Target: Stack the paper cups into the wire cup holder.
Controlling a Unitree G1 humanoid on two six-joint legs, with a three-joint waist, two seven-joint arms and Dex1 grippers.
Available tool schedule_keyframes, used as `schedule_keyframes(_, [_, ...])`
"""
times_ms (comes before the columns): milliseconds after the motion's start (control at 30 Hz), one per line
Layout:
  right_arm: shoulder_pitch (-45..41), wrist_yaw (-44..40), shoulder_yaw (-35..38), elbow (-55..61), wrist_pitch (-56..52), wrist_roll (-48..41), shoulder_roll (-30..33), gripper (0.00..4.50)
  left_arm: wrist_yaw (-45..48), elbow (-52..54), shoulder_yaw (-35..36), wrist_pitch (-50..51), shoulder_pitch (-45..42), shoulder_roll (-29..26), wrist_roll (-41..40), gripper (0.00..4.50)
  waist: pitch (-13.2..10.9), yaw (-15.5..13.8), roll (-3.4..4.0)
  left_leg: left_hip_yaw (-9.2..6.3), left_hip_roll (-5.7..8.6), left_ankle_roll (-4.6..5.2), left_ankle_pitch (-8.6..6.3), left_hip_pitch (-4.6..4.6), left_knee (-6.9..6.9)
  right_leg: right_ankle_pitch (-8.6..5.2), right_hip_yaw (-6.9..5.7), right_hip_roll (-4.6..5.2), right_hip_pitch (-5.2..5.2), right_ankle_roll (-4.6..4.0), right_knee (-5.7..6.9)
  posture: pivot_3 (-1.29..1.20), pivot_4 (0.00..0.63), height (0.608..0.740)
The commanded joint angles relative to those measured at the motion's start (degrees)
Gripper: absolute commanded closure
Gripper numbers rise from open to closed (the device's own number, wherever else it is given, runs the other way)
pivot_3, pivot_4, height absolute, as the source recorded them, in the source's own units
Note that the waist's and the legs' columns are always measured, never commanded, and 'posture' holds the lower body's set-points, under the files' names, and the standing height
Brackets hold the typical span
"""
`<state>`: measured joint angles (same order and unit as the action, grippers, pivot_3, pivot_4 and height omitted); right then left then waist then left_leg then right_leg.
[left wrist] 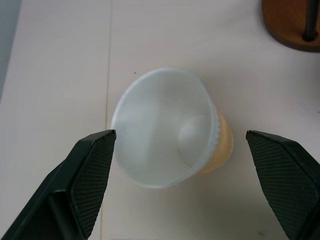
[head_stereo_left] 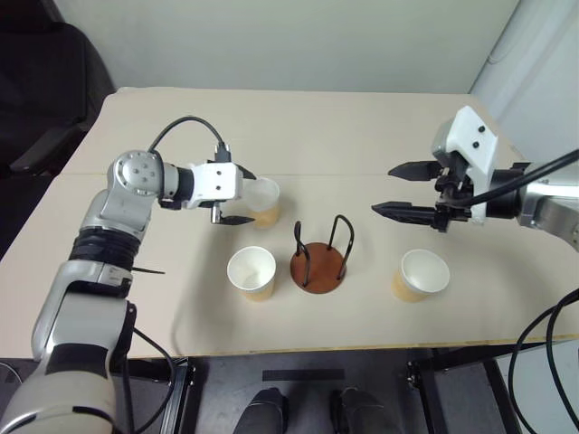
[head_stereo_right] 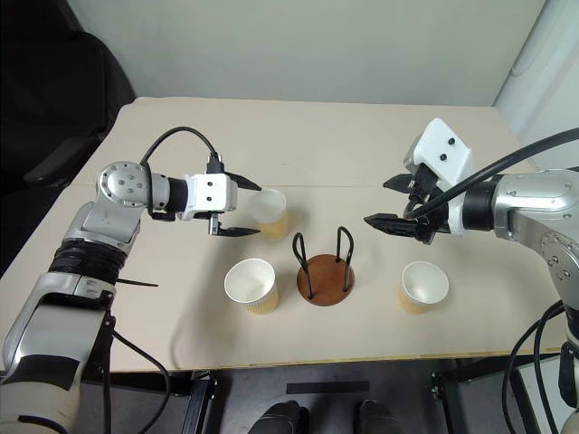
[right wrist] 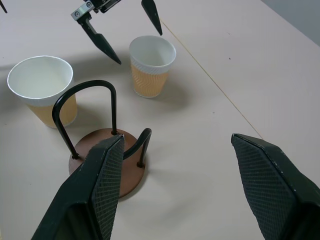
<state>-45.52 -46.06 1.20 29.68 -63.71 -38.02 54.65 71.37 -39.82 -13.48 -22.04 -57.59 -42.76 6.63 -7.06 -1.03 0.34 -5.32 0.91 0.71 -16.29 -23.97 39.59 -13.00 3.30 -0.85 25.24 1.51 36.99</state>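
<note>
1. Left gripper (head_stereo_left: 238, 195), two black pointed fingers with cross-hatched pads, stands spread wide and holds nothing; it brackets the rim of the far tan-yellow paper cup (head_stereo_left: 263, 202), one finger on each side, both apart from the wall.
2. That puts us at the first pick: the reach is made, the grasp is not.
3. Next move, as I read it, calls for a gentle close on the thin wall just below the rim, then a lift towards the holder; squeeze hard and the paper could buckle.
4. Right gripper (head_stereo_left: 409, 188) hangs above the table's right half, fingers parted, empty, well apart from any cup.
5. Round reddish-brown wooden-looking wire cup holder (head_stereo_left: 318, 265) sits near the middle of the table's near half, its two thin black wire loops upright and nothing inside.
6. Second paper cup (head_stereo_left: 252, 272) stands just left of the holder, the third paper cup (head_stereo_left: 422, 274) to its right; all are upright, tapered, white inside, with finely ribbed outer walls.
7. Smooth matte beige table (head_stereo_left: 181, 117) carries a faint seam running across it.
</note>
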Motion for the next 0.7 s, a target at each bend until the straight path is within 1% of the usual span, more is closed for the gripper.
schedule_keyframes(33, [-0.83,0.55,1.09,1.50,0.64,-0.44,0.04,1.08,-0.18,0.36,0.31,-1.25,-1.28,-0.02,0.28,0.00,0.00,0.00,0.00,0.00,0.00,0.00,0.00,-0.01,0.00,0.00,0.00,0.00,0.01,0.00,0.00,0.00,0.150,0.740])
schedule_keyframes(133, [-0.90,0.37,0.92,1.24,0.91,-0.25,0.12,1.03,-0.99,-0.36,-0.42,-2.23,-1.03,-0.12,1.60,0.63,0.00,0.00,0.00,0.00,0.00,0.00,0.00,-0.02,0.01,0.00,0.00,0.00,0.02,0.00,0.00,0.00,0.150,0.740])
schedule_keyframes(167, [-0.98,0.31,0.84,1.13,0.99,-0.19,0.13,1.03,-1.24,-0.66,-0.65,-2.67,-0.98,-0.19,2.10,0.96,0.00,0.00,0.00,0.00,0.00,0.00,0.00,-0.02,0.01,0.00,0.00,0.00,0.02,0.00,0.00,0.00,0.150,0.740])
schedule_keyframes(467, [-0.65,-0.98,0.06,0.02,2.29,0.79,1.40,1.03,2.23,-1.41,0.03,-1.58,-2.72,-0.12,0.58,4.35,0.00,-0.01,0.00,0.00,0.00,0.00,0.00,-0.04,0.02,0.00,0.00,0.00,0.05,0.00,0.02,0.00,0.150,0.740])
schedule_keyframes(500, [-0.57,-1.20,-0.06,-0.17,2.57,0.97,1.66,1.03,2.75,-1.54,0.14,-1.32,-3.13,-0.14,0.40,4.46,0.00,-0.03,0.00,0.00,0.00,0.00,0.00,-0.05,0.03,0.00,0.00,0.00,0.05,0.00,0.02,0.00,0.150,0.740])
schedule_keyframes(700, [-0.33,-2.02,-0.73,-1.02,4.10,1.93,2.68,1.03,5.22,-2.17,0.58,-0.30,-5.55,-0.44,-0.72,4.46,0.00,-0.06,0.00,0.00,0.00,0.01,-0.01,-0.07,0.04,0.00,0.00,0.00,0.06,0.00,0.02,0.00,0.150,0.740])
